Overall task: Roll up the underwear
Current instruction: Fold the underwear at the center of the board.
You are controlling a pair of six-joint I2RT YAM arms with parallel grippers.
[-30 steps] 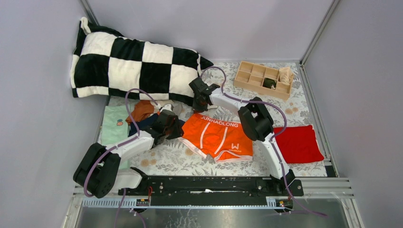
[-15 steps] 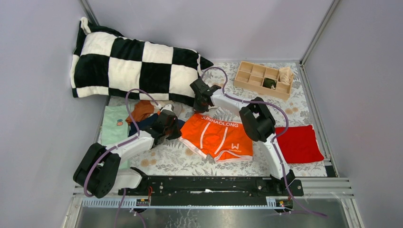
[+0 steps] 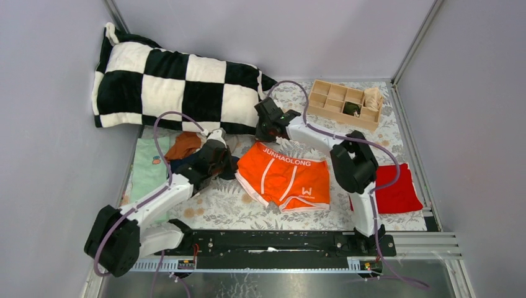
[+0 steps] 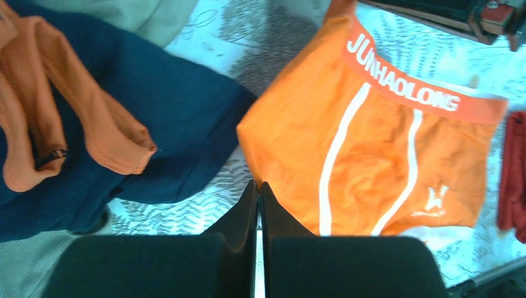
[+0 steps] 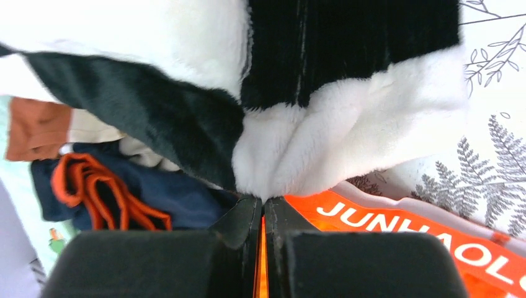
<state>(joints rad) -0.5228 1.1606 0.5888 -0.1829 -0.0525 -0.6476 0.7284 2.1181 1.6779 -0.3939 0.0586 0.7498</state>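
Observation:
The bright orange underwear (image 3: 288,177) with white lettering lies in the middle of the patterned table with its left side held up. My left gripper (image 3: 231,166) is shut at its left leg corner; in the left wrist view the tips (image 4: 258,184) pinch the edge of the orange cloth (image 4: 372,155). My right gripper (image 3: 263,135) is shut at the waistband's far left corner; in the right wrist view (image 5: 263,200) orange shows between the fingers, beside the waistband (image 5: 397,230). The navy underwear with orange trim (image 4: 161,124) lies left of the left gripper, with a rust-brown one (image 3: 185,146) behind it.
The checked pillow (image 3: 173,87) lies at the back left, its corner (image 5: 347,124) touching the right fingertips. A red cloth (image 3: 397,189) lies at the right. A wooden divided tray (image 3: 319,108) stands at the back right. A mint cloth (image 3: 149,167) lies at the far left.
Both arms have risen. The right gripper has moved up with the waistband corner, and the orange underwear is now lifted at its left side.

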